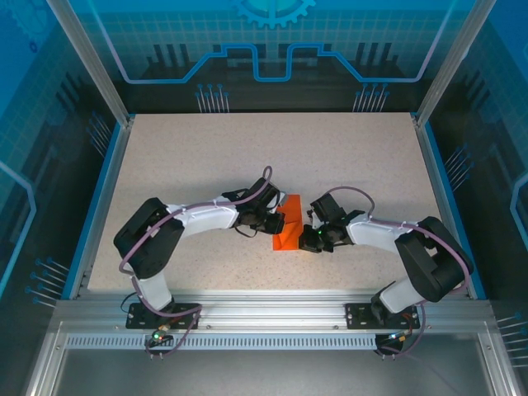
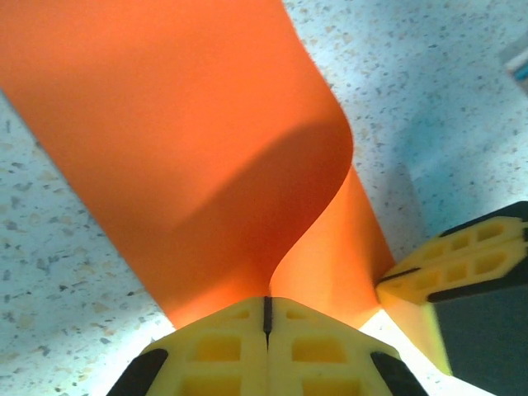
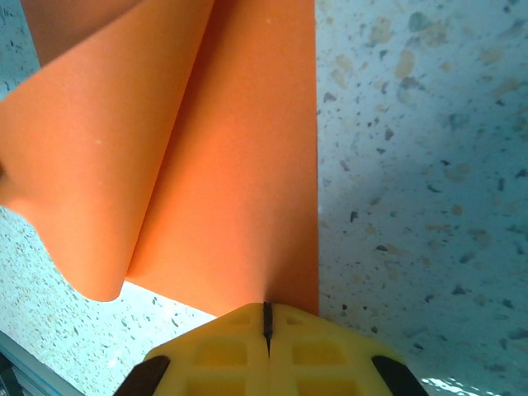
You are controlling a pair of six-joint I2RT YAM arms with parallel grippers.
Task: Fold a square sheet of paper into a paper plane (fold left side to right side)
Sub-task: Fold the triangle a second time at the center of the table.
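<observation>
Between the two grippers: the square sheet of paper [image 1: 288, 227] sits on the middle of the speckled table [image 1: 206, 157], one part flat and one part lifted.
Left gripper [image 2: 266, 307] fingers: pressed together, with the seam between the yellow pads nipping the paper's edge. From that seam a flap rises and curls away ahead of them.
Right gripper [image 3: 266, 312] fingers: also closed, pinching the sheet's near edge right at the pads. Beyond them the lower layer runs flat along the table.
Paper shape: a soft roll with no crease pressed in. The raised layer bulges over the flat one, off to the left of the right fingers.
Grippers relative to each other: in the left wrist view the right gripper's fingers [image 2: 450, 264] sit low and to the right of the left pads, touching the sheet's far edge.
Why held so: judging from the task, the left side is being carried over toward the right side. The right gripper anchors the edge it must meet, so the sheet cannot slide or spin.
Left arm [image 1: 206, 216] pose: elbow bowed outward, forearm low, wrist reaching inward to the paper's left edge.
Right arm [image 1: 388, 235] pose: mirrored, bent at the elbow, with the wrist angled in to the paper's right edge.
Step in hand: probably aligning the edges, with flattening not yet done.
</observation>
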